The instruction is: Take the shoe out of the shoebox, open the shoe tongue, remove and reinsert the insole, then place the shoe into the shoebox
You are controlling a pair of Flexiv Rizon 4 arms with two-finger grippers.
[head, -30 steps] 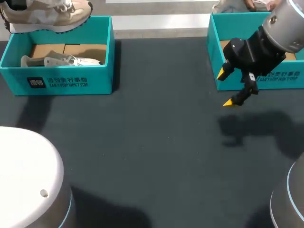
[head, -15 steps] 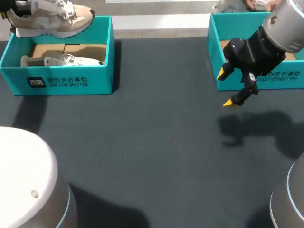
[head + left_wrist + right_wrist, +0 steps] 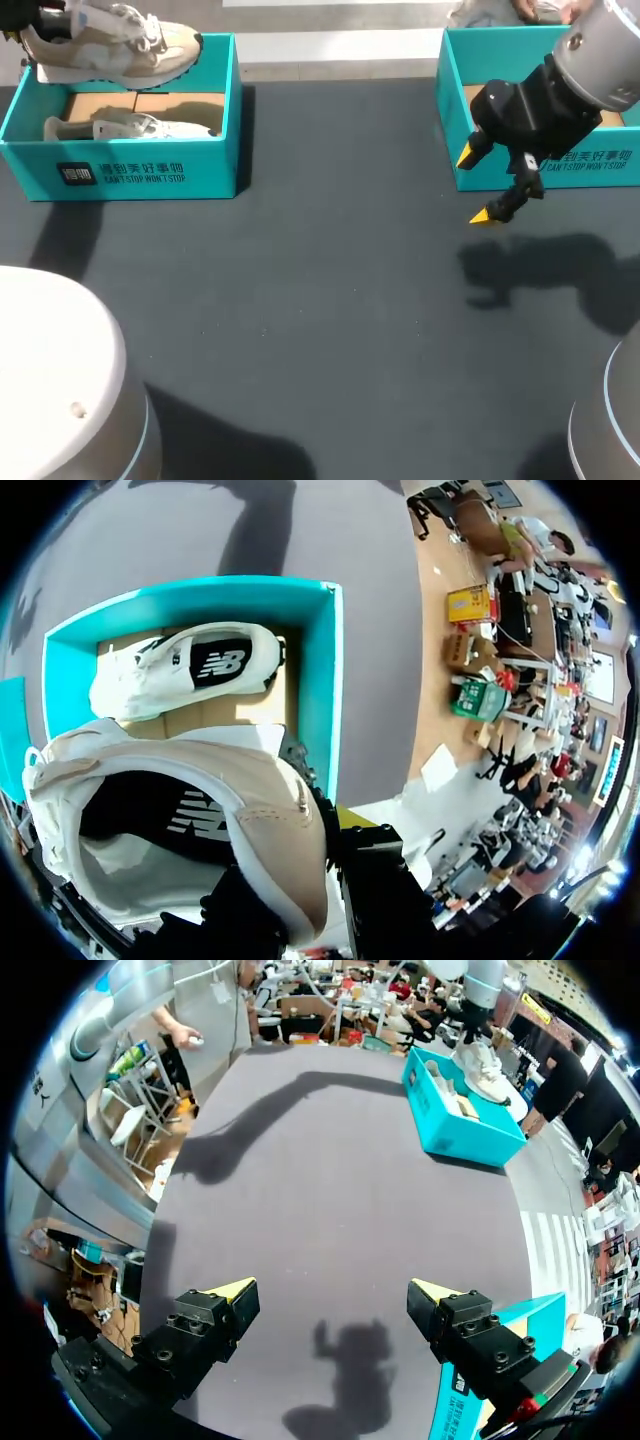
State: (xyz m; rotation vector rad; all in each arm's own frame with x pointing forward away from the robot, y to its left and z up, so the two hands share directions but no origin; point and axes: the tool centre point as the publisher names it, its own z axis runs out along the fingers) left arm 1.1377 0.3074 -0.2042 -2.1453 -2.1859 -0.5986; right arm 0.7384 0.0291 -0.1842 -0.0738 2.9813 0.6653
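A beige shoe (image 3: pixel 115 50) is hanging in the air above the far left corner of an open teal shoebox (image 3: pixel 200 175), lifted clear of its rim. The left gripper (image 3: pixel 300 880) is clamping the shoe at its heel end, with the toe pointing toward the middle of the table (image 3: pixel 330 300). A white shoe (image 3: pixel 130 128) is sitting upright inside the box below.

The right gripper (image 3: pixel 477 185) is hovering with its fingers spread wide and holding nothing, just in front of a second teal box (image 3: pixel 450 120) on the right.

The shoe appears to be going into the box. To do this well, the left arm should lower it into the box beside the other shoe and let go.
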